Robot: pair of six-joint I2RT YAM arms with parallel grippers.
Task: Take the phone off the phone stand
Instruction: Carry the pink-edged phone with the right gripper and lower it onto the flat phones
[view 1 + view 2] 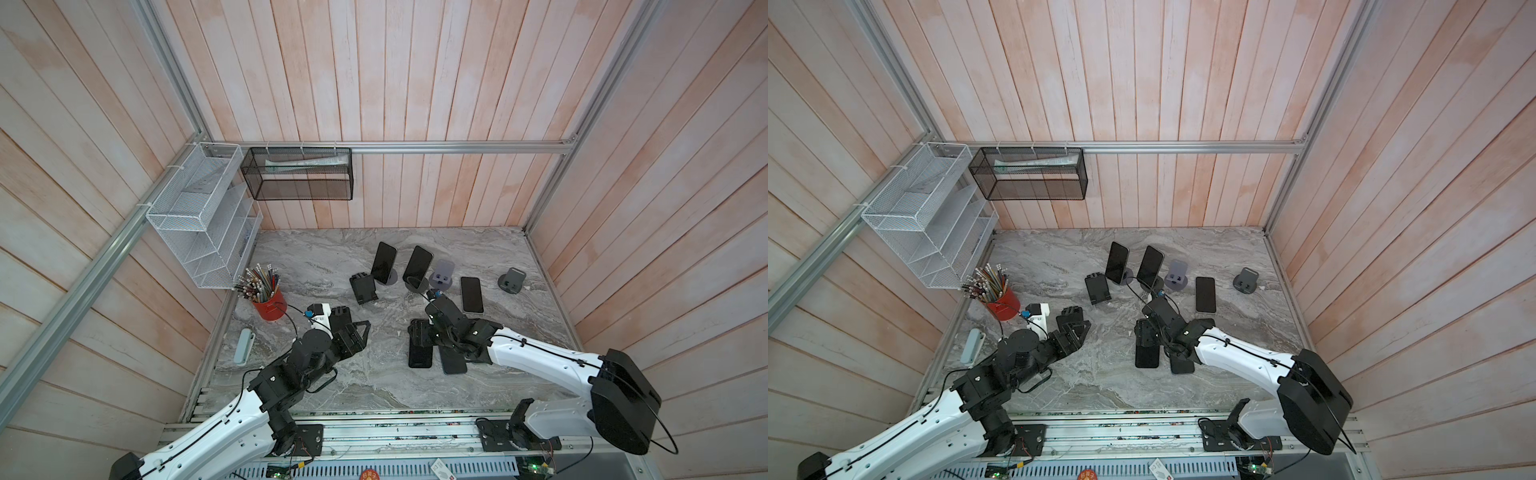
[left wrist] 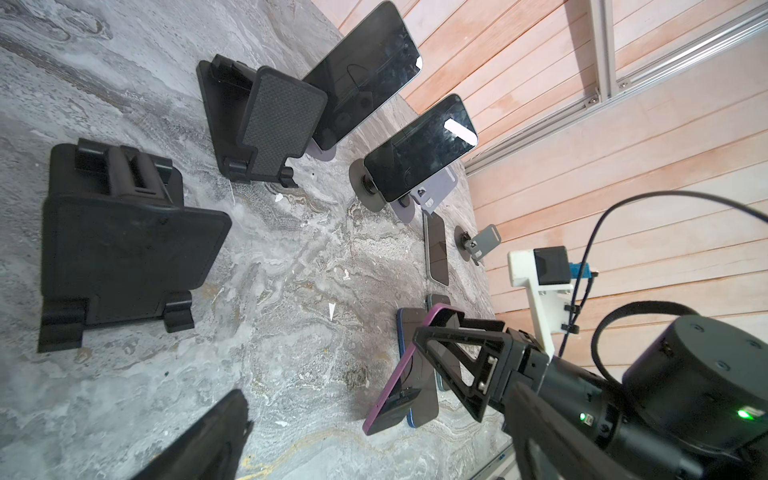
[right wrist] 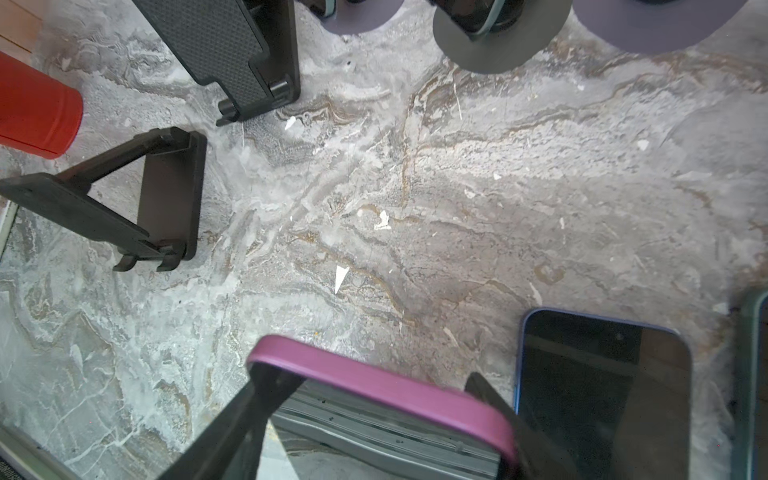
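Both top views overlook the table (image 1: 374,386); wrist cameras hug it.

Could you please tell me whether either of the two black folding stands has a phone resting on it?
No, the smooth black stand and the textured black stand both show bare, empty rests.

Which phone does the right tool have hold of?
The pink-cased phone, tilted up in the right tool; the blue-cased phone beside it lies flat, untouched.
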